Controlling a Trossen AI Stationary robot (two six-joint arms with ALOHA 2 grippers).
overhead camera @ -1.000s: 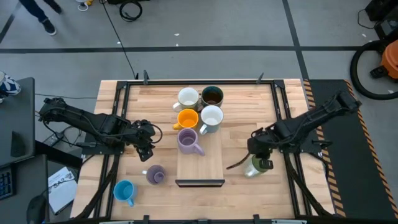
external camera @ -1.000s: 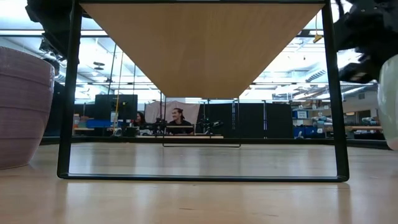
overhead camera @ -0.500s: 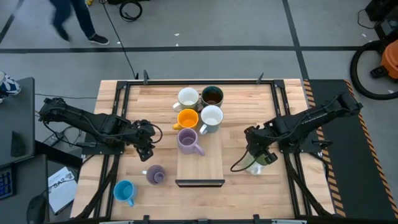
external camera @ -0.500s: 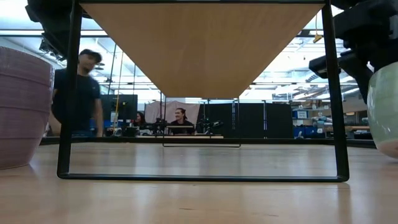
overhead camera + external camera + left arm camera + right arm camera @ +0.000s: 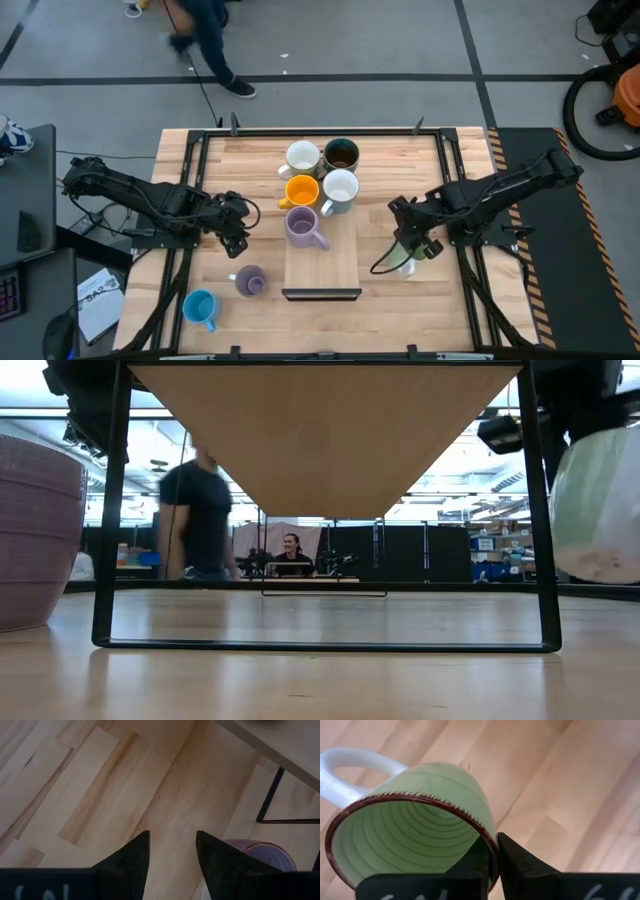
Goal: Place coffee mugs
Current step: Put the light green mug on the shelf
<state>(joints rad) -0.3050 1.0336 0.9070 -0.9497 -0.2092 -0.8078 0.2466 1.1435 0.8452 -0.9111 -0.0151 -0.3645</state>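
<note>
Wooden desk (image 5: 250,160) | green mug (image 5: 415,825) tilted, mouth toward the wrist camera | right end effector (image 5: 492,857) pinching its rim | left end effector (image 5: 170,857) spread, empty

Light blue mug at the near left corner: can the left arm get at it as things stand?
Probably yes. The left pincer is open and empty, the light blue mug stands alone, and only the lavender mug is nearby, off to one side.

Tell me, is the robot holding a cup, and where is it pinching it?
Yes. The right hand holds the green mug, pinching its rim, one finger inside and one outside. The left hand is open and holds nothing.
</note>
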